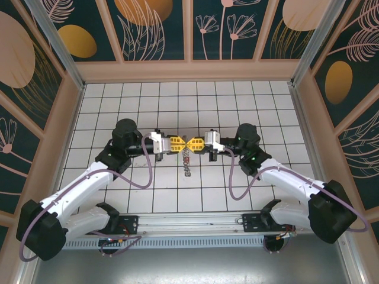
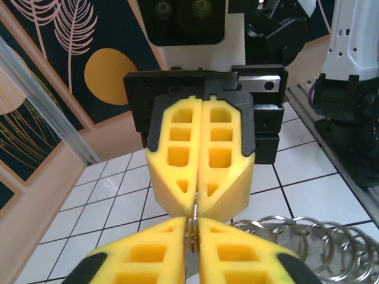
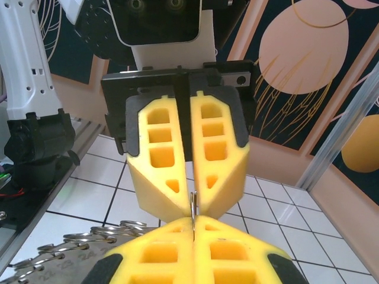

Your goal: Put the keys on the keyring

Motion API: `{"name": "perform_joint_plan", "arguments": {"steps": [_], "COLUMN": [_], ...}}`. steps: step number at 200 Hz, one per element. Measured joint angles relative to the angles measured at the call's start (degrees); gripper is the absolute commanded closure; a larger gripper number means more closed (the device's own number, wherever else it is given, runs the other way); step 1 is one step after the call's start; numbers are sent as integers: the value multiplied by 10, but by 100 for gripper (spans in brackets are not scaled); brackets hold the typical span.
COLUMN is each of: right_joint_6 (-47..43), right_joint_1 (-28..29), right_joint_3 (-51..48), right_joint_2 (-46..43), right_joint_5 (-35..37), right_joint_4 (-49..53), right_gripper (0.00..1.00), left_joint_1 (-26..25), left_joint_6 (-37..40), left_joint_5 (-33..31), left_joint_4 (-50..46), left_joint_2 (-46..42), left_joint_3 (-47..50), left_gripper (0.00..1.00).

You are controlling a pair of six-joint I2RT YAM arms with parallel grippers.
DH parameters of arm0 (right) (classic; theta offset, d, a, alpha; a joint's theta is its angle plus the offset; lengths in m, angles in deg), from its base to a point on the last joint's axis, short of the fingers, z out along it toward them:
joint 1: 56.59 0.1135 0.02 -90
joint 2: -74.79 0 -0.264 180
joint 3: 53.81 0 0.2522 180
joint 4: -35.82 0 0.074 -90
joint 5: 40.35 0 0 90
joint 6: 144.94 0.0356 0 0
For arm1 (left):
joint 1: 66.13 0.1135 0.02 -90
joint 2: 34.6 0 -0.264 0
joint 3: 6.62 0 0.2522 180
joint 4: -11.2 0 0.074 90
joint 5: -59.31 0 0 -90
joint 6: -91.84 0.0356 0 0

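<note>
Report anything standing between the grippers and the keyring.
Nothing visible does. The left gripper and right gripper meet tip to tip, the left one still closing and the right one shut on a thin metal edge of the keyring; its remaining rings hang below them.

A robot lab cell: white tiled table (image 1: pixel 118 112) beneath left claw (image 1: pixel 182 144) and right claw (image 1: pixel 193 144), leaf-printed panels (image 1: pixel 154 29) walling them in, aluminium posts (image 1: pixel 56 44), arm rail (image 1: pixel 189 222) behind them.

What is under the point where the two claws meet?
The keyring: its silvery loops run down from the tips of the left claw and right claw. The claws cover the part between them; whether keys hang on it is too small to tell.
</note>
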Motion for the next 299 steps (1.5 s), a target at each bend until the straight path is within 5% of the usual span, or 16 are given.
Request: {"name": "perform_joint_plan", "arguments": {"steps": [41,86,153,299], "right_joint_6": [-19,-115,-214,-216], "right_joint_1": [0,0,1,41], "right_joint_3": [6,80,117,143], "right_joint_2": [1,14,14,60], "right_joint_5": [6,28,76,89], "right_joint_4": [26,194,347,348], "right_gripper": [100,76,73,80], "left_joint_1": [-1,-1,-1,-1], "left_joint_6": [17,71,137,148], "left_joint_5": [-19,-72,-112,-123], "left_joint_4": [-32,-124,-245,-280], "left_joint_2": [-5,-18,-16,-1], "left_joint_3": [-6,-35,-77,-87], "left_gripper": [100,100,100,100]}}
